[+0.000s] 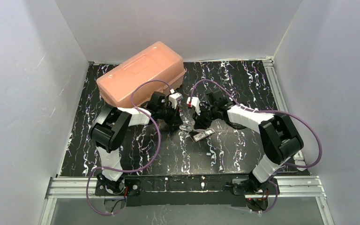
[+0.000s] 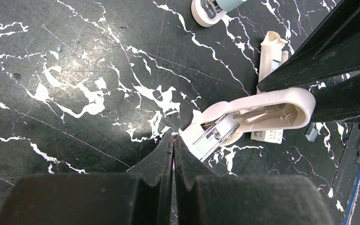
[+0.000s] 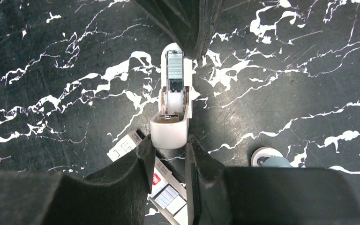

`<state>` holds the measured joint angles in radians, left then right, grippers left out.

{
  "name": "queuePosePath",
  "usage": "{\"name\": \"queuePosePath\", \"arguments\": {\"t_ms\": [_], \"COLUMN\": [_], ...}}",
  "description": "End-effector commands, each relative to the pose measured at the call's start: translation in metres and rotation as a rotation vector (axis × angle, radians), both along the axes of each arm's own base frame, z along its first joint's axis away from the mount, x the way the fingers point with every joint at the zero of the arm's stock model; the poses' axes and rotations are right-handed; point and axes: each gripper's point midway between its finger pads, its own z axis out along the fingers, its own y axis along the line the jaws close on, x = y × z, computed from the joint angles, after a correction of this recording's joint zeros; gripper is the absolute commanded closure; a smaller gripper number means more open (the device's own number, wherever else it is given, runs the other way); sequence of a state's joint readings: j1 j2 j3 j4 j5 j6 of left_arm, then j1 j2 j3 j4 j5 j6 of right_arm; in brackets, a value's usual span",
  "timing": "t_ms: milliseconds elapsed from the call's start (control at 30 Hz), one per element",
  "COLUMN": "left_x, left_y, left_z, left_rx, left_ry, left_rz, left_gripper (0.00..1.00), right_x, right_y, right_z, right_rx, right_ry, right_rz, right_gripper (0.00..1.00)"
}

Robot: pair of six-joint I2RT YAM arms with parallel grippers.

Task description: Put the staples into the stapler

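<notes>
Stapler point(image 3: 173, 110) lies on the bench point(image 1: 243, 154), about mid-bench, between the two arms. It is hinged open. The pale tan top arches over the base, and the silvery metal strip faces up along its length.

Right fingers point(image 3: 143, 159) flank its rounded rear end, one on each side and touching, so they are clamped on the stapler.

Left fingers point(image 2: 166, 150) are pressed flat together. Their tips sit at the stapler's front metal end, touching it or just beside it; which one cannot be told. Whether anything thin is pinched between them also cannot be told.

A printed paper packet point(image 3: 166, 194) lies flat under and beside the stapler's rear, partly beneath the right fingers.

A small round white item with a teal part point(image 3: 267, 157) sits near the stapler's rear end and apart from the stapler.

A large pale pink lidded box point(image 1: 140, 77) stands at the bench's far left, well apart from the stapler.
</notes>
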<state>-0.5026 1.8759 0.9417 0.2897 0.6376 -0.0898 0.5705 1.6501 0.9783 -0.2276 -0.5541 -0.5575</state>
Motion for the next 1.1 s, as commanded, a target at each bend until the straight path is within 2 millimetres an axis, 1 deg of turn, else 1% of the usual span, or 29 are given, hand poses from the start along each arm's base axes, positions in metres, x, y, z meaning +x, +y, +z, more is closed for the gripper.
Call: {"name": "queuePosePath", "arguments": {"t_ms": [0,233,300,367,433,500,567,600,767,933,1067], "left_x": [-0.033,-0.034,-0.034,-0.033,-0.034,-0.033,-0.033,-0.032,-0.033,-0.033,-0.034], "left_y": [0.008,0.008,0.008,0.008,0.008,0.007,0.007,0.007,0.007,0.007,0.006], "left_z": [-0.028,-0.029,-0.03,-0.029,-0.028,-0.026,-0.025,-0.024,-0.023,-0.023,-0.023], "left_rx": [0.062,0.06,0.062,0.061,0.06,0.057,0.054,0.052,0.049,0.046,0.042], "left_ry": [0.132,0.141,0.141,0.136,0.135,0.129,0.126,0.123,0.123,0.127,0.133], "left_rz": [-0.03,-0.027,-0.027,-0.029,-0.03,-0.033,-0.034,-0.034,-0.039,-0.039,-0.044], "left_gripper": [1.0,1.0,1.0,1.0,1.0,1.0,1.0,1.0,1.0,1.0,1.0], "right_x": [0.008,0.005,0.005,0.007,0.009,0.013,0.014,0.015,0.017,0.017,0.015], "right_y": [0.026,0.038,0.038,0.036,0.032,0.03,0.031,0.032,0.033,0.033,0.033], "right_z": [0.016,0.005,0.002,0.0,0.0,0.004,0.007,0.007,-0.004,-0.018,-0.026], "right_rx": [0.082,0.072,0.065,0.057,0.05,0.056,0.06,0.06,0.038,0.013,0.004], "right_ry": [-0.02,-0.011,-0.013,-0.031,-0.062,-0.099,-0.113,-0.113,-0.097,-0.078,-0.062], "right_rz": [0.024,0.032,0.032,0.025,0.011,-0.001,0.0,0.001,0.016,0.033,0.041], "right_gripper": [0.72,0.72,0.7,0.62,0.51,0.42,0.36,0.34,0.33,0.37,0.37]}}
